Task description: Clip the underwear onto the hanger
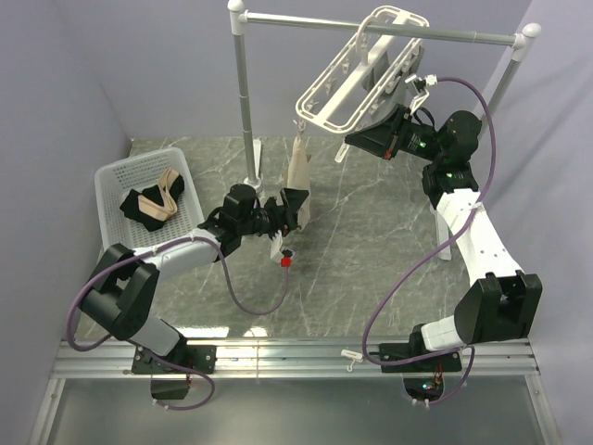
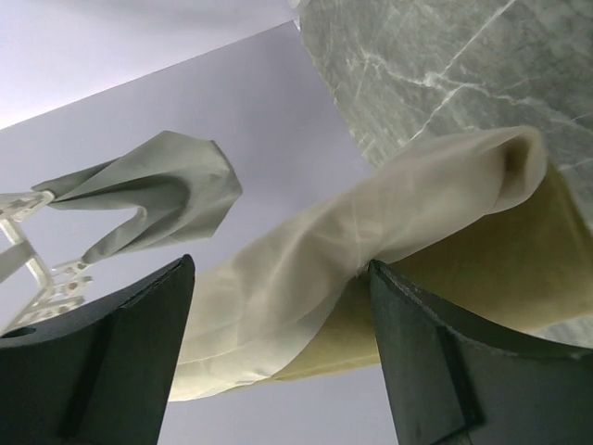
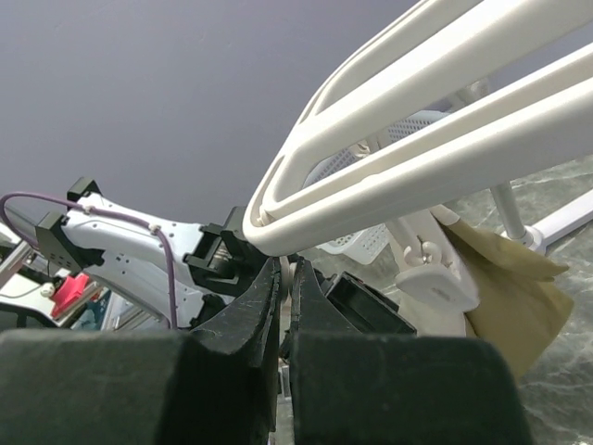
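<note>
The tan underwear (image 1: 298, 171) hangs limp from a clip at the near left corner of the white hanger (image 1: 357, 79), which hangs tilted from the rail. My left gripper (image 1: 298, 211) is open at the garment's lower end. In the left wrist view the pale and tan fabric (image 2: 408, 232) runs across just beyond the spread fingertips of that gripper (image 2: 282, 264). My right gripper (image 1: 348, 144) is under the hanger's near edge. In the right wrist view this gripper (image 3: 287, 264) is shut on a thin white hanger part below the frame (image 3: 389, 158). The underwear (image 3: 505, 278) shows to its right.
A white basket (image 1: 116, 176) at the left holds black and beige cloth (image 1: 153, 204). The silver rail stand (image 1: 245, 93) crosses the back. A grey garment (image 2: 157, 185) hangs from the hanger. A small red object (image 1: 286, 262) is part of my left gripper's wrist mount, above the marble table.
</note>
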`<state>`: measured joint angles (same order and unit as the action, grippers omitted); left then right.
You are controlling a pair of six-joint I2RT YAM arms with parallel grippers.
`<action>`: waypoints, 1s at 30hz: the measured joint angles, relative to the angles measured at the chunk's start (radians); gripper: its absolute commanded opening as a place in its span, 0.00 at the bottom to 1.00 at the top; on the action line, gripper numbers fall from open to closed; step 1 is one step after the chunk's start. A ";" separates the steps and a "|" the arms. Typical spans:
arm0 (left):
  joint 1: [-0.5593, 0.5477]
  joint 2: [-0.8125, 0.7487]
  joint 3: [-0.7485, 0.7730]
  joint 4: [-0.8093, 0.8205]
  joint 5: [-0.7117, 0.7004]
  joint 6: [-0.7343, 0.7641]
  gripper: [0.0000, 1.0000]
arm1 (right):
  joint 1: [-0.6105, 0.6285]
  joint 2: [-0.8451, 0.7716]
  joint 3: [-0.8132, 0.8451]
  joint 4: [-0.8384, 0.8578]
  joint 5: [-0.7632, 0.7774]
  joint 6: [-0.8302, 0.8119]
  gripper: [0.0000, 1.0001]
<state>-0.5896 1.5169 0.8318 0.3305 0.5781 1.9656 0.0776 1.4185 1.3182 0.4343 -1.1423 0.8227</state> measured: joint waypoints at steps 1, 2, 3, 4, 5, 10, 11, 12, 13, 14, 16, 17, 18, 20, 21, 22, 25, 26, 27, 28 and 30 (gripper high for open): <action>0.000 -0.007 0.007 -0.016 0.000 0.005 0.80 | 0.000 0.000 0.000 0.002 -0.001 0.001 0.00; 0.000 -0.016 0.014 -0.031 -0.001 0.009 0.80 | 0.000 0.000 0.000 0.005 -0.003 0.003 0.00; 0.000 -0.026 0.023 -0.051 -0.002 0.011 0.80 | -0.001 0.000 0.000 0.008 -0.003 0.003 0.00; 0.000 -0.037 0.031 -0.070 -0.004 0.013 0.80 | -0.002 0.000 -0.001 0.008 -0.004 0.003 0.00; 0.000 -0.050 0.037 -0.088 -0.005 0.013 0.80 | -0.002 0.000 -0.001 0.008 -0.005 0.003 0.00; 0.010 -0.119 0.063 -0.175 -0.008 0.014 0.80 | -0.004 0.000 -0.002 0.016 -0.008 0.007 0.00; 0.013 -0.129 0.066 -0.187 -0.008 0.014 0.80 | -0.004 0.000 -0.002 0.021 -0.009 0.011 0.00; 0.015 -0.134 0.068 -0.192 -0.008 0.014 0.80 | -0.004 0.000 -0.002 0.025 -0.011 0.013 0.00; 0.017 -0.135 0.069 -0.194 -0.008 0.014 0.80 | -0.004 0.000 -0.003 0.028 -0.011 0.018 0.00; 0.018 -0.135 0.072 -0.196 -0.009 0.014 0.80 | -0.004 0.000 -0.004 0.033 -0.011 0.021 0.00; 0.020 -0.129 0.077 -0.202 -0.010 0.014 0.80 | -0.004 0.000 -0.010 0.045 -0.011 0.026 0.00; 0.020 -0.124 0.082 -0.204 -0.010 0.014 0.80 | -0.004 0.000 -0.012 0.047 -0.011 0.029 0.00; 0.021 -0.115 0.090 -0.205 -0.009 0.014 0.80 | -0.004 0.000 -0.014 0.050 -0.011 0.031 0.00; 0.021 -0.095 0.109 -0.204 -0.008 0.014 0.79 | -0.004 0.000 -0.016 0.052 -0.011 0.033 0.00; 0.021 -0.083 0.117 -0.204 -0.007 0.014 0.79 | -0.004 0.000 -0.016 0.053 -0.011 0.033 0.00; 0.021 -0.072 0.124 -0.202 -0.006 0.014 0.79 | -0.004 0.000 -0.016 0.053 -0.011 0.033 0.00; 0.021 -0.034 0.140 -0.199 0.002 0.014 0.79 | -0.004 0.000 -0.017 0.053 -0.012 0.033 0.00; 0.021 -0.023 0.141 -0.199 0.005 0.014 0.79 | -0.004 0.000 -0.017 0.053 -0.012 0.033 0.00; 0.021 -0.013 0.142 -0.199 0.010 0.014 0.79 | -0.005 0.000 -0.017 0.053 -0.012 0.033 0.00; 0.021 -0.004 0.142 -0.199 0.014 0.014 0.79 | -0.005 0.000 -0.017 0.053 -0.013 0.033 0.00; 0.021 0.007 0.144 -0.200 0.028 0.014 0.79 | -0.006 0.000 -0.017 0.053 -0.014 0.033 0.00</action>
<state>-0.5686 1.5238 0.9760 0.1303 0.6064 1.9797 0.0715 1.4185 1.3010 0.4877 -1.1568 0.8558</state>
